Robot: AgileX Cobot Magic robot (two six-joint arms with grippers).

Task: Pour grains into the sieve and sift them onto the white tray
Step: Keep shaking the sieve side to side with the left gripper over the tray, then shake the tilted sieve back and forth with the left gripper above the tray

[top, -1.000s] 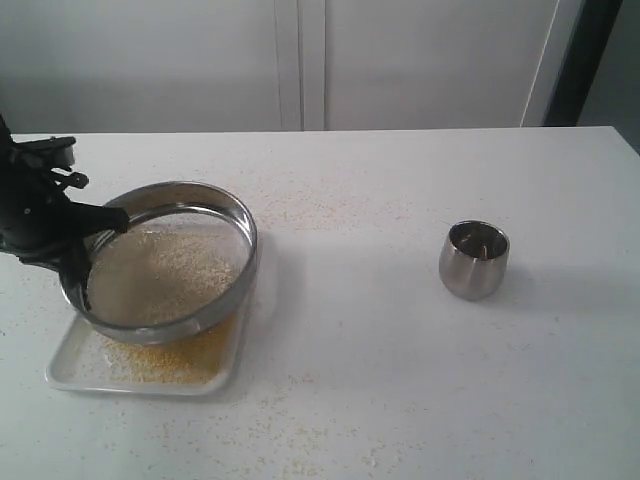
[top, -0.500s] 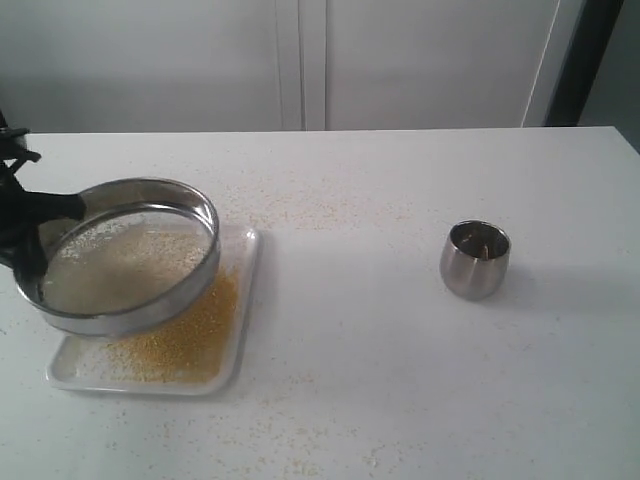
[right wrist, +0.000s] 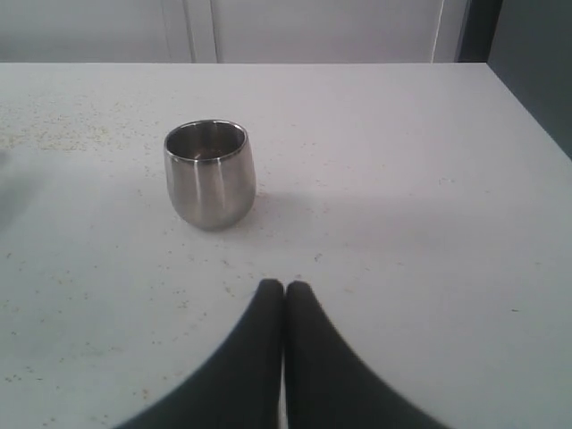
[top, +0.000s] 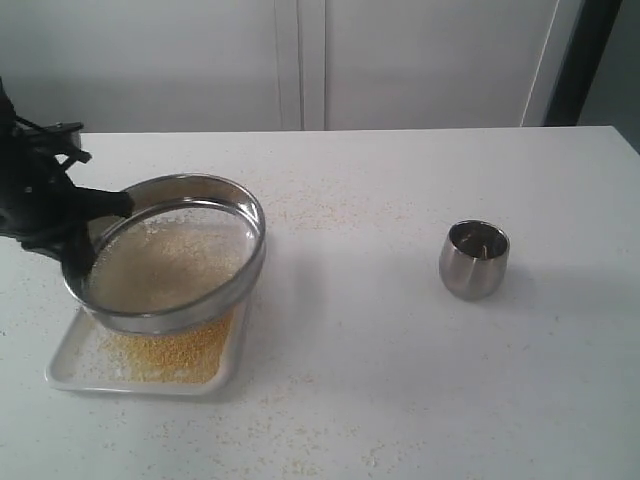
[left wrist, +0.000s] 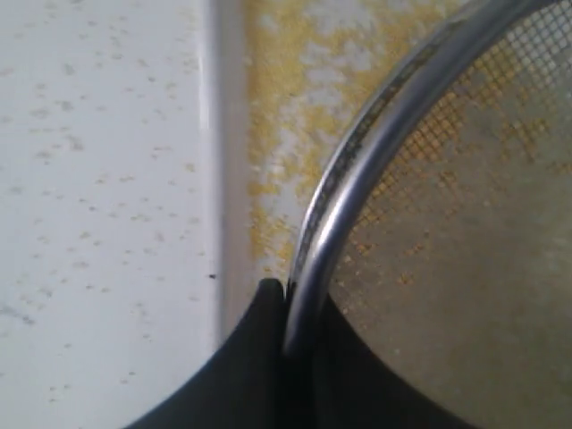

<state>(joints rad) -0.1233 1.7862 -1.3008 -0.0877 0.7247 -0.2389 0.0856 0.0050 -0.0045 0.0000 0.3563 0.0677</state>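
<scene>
the sieve (top: 175, 262), rim clamped in the left tool (left wrist: 286, 317), seems raised over the white tray (top: 62, 368); right tool (right wrist: 284, 299) together.

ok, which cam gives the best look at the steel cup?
Right wrist view: the steel cup is close, whole and upright on the table. Exterior view shows it smaller; left wrist view doesn't show it.

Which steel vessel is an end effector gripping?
The sieve, the wide mesh-bottomed one: the left end effector pinches its rim over the tray. The small cup stands free on the table, untouched.
</scene>
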